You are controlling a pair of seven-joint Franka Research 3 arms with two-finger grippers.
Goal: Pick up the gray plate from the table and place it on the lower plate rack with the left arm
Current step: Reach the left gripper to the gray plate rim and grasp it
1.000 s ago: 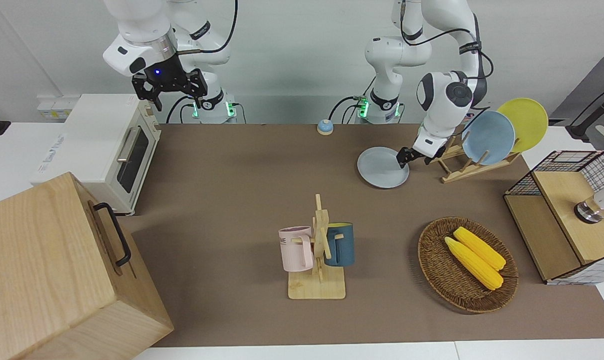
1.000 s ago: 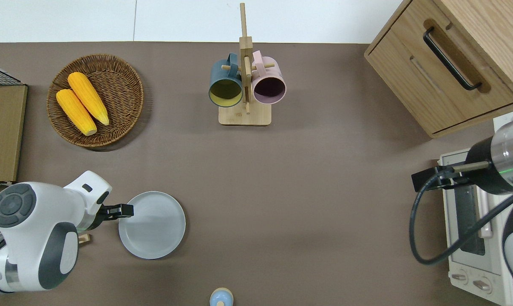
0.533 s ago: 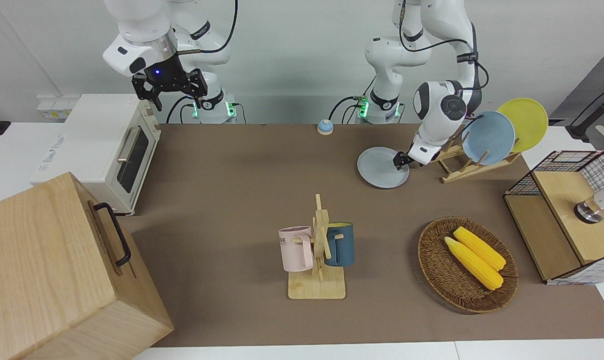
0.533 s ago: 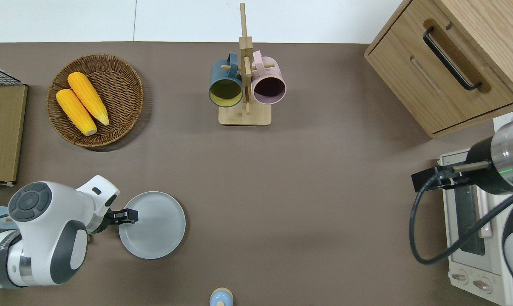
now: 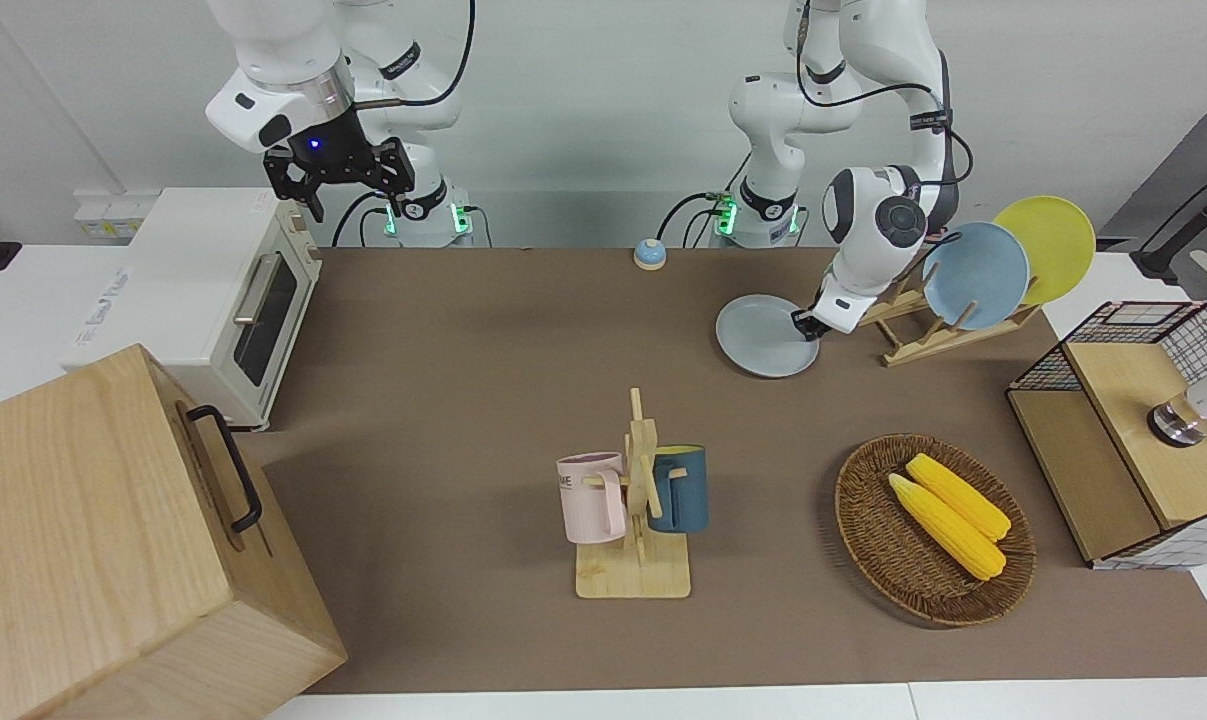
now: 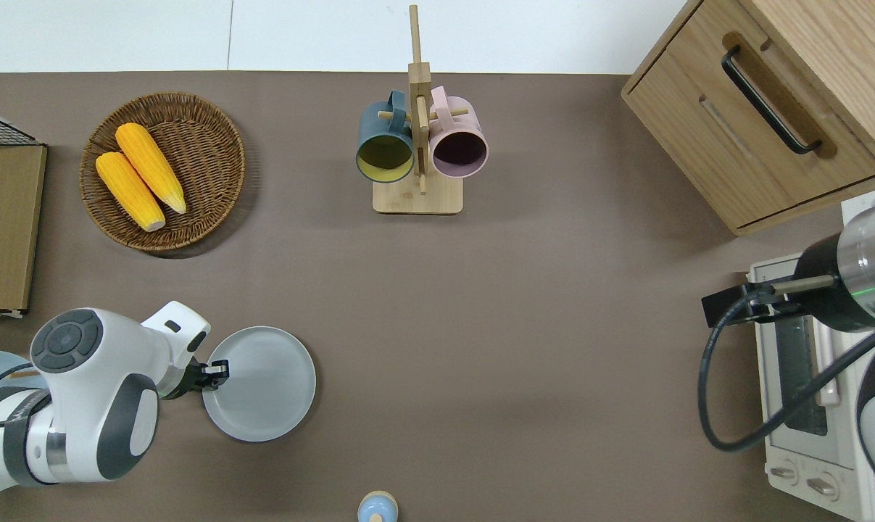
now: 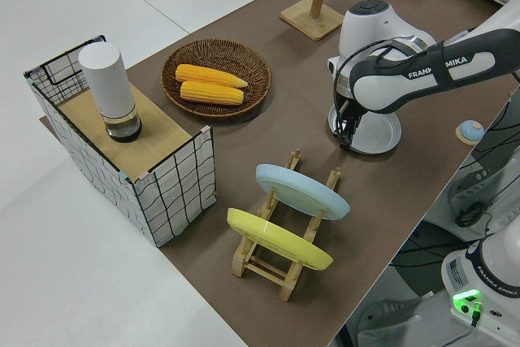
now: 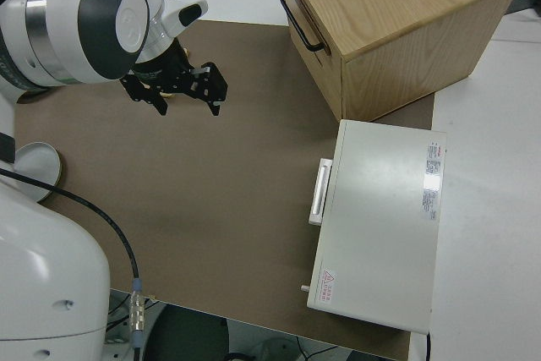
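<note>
**left tool closing in on the plate rim, no lift yet**

near to far from the robots: blue-topped knob (image 6: 377, 506) at the robot edge of the worktop (image 6: 524, 348); then the gray plate (image 6: 260, 383), lying flat toward the left arm's end; mug stand (image 6: 417, 148) and corn basket (image 6: 163, 171) farther out.

what changed: over the last second the left tool (image 6: 216, 373) slid in along the plate's edge and dropped lower. a second ago it reached over the rim from a bit farther out; now its tip sits right at the rim on the side facing the rack (image 5: 923, 330). the plate itself hasn't moved. my read: still the grasp step, the lift and transfer are all ahead.

tool state: fingers look nearly together at the rim, but i can't tell whether they've actually pinched it.

orientation: the plate is round, so no long axis; face up, rim up, flat on the worktop. the rack holds a blue plate (image 5: 975, 275) and a yellow plate (image 5: 1048, 245) leaning on edge, so the gray one will likely need tipping to about the same slant for the free low slot.

right arm parked, its tool (image 5: 340, 172) spread open, holding nothing.
</note>
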